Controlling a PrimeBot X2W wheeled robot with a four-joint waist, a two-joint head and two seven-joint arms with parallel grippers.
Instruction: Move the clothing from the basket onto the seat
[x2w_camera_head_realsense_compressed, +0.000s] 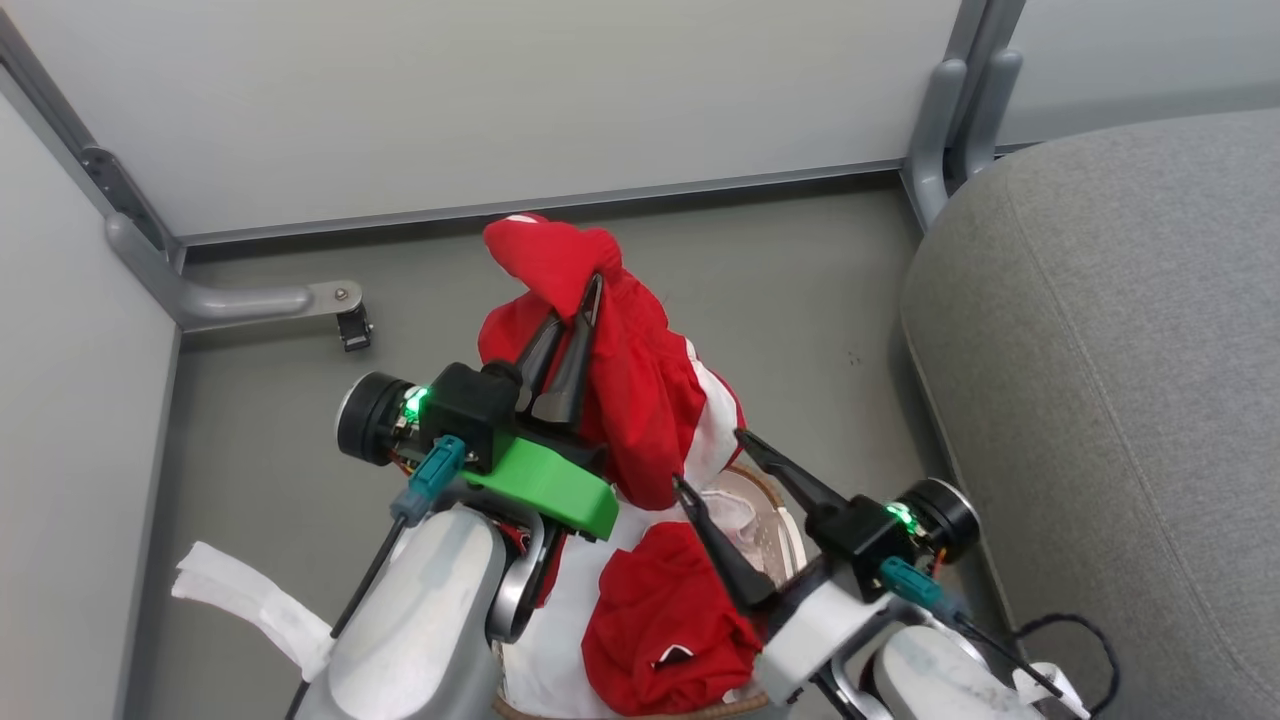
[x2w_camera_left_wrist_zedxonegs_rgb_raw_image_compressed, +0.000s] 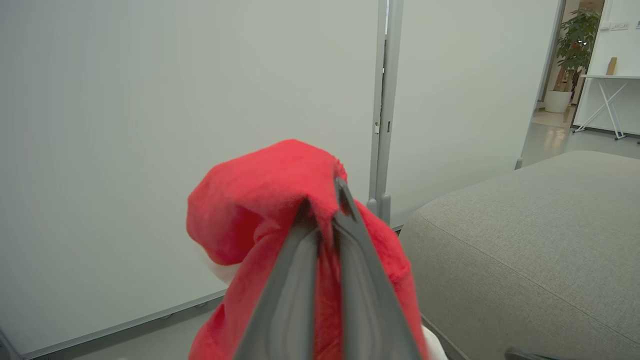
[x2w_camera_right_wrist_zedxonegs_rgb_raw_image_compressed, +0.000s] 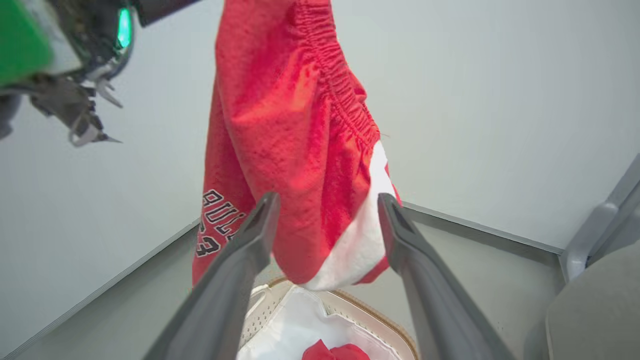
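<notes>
One pair of red shorts (x2w_camera_head_realsense_compressed: 630, 400) hangs clenched in your left fingers (x2w_camera_head_realsense_compressed: 575, 365), above the basket (x2w_camera_head_realsense_compressed: 775, 525). Your right fingers (x2w_camera_head_realsense_compressed: 720, 545) stand spread, hem just ahead. Judged limp, light: grip the gathered waistband.

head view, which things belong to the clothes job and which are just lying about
Job: basket, seat, lifted red garment, second red garment, left gripper shut on the lifted one, right gripper open.
Lying about: white cloth strip, black cable, partition foot.
</notes>
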